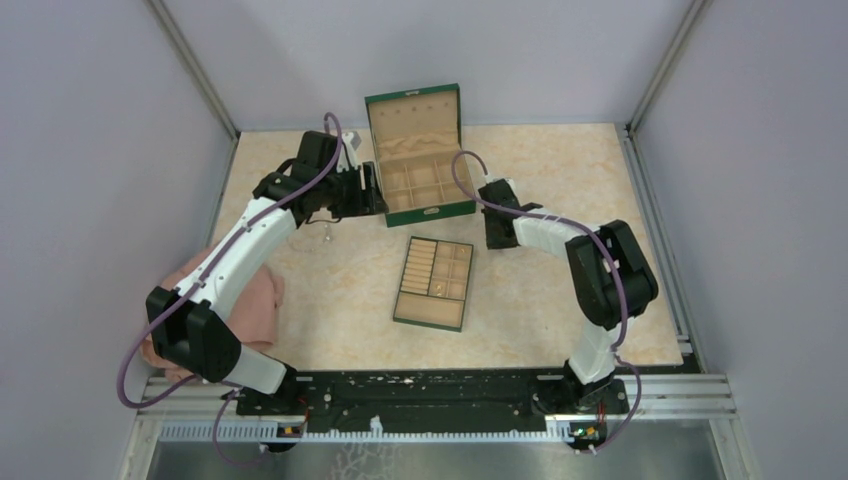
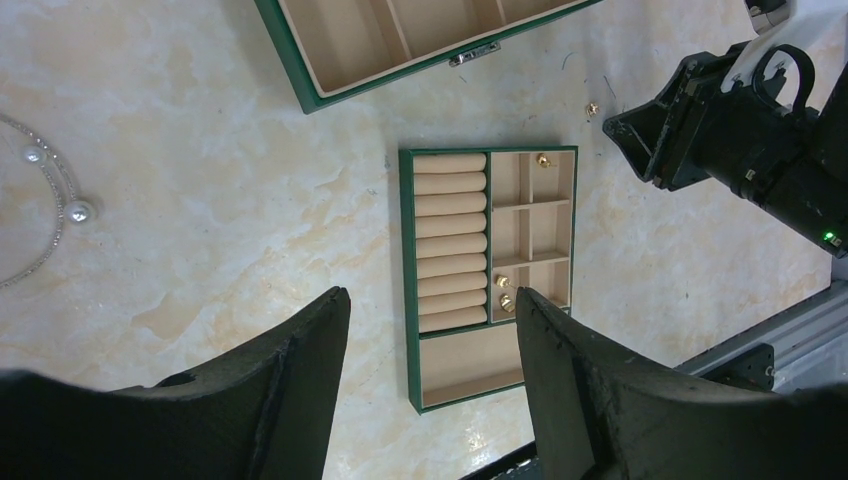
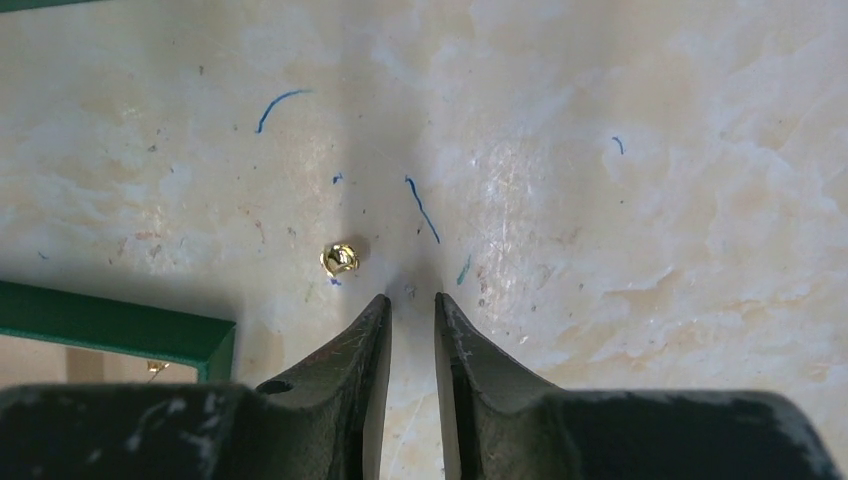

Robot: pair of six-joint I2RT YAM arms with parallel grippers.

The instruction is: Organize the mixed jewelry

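The table (image 1: 330, 300) carries everything, and I take the flat divided tray (image 2: 405, 270) as my marker. The green box (image 1: 432, 212) sits open just beyond the tray's far end.

My left gripper (image 2: 430, 300) hangs beyond the tray's far left corner with its fingers spread wide and nothing in them. My right gripper (image 3: 412, 300) is low over the table off the tray's far right corner. Its fingers are drawn to a narrow slit and are also empty.

Three gold pieces (image 2: 503, 283) already lie in the tray's small compartments. The chain with pearls (image 2: 78, 211) lies well apart from the tray, out on its left.

My worry is the loose gold stud (image 3: 340, 258) just outside that tray corner. It sits beside my right fingertips, not between them. If I go down as I am, I think a finger could nudge it. It looks round and the table smooth, so it may skid away. The slit also looks too tight to straddle it.
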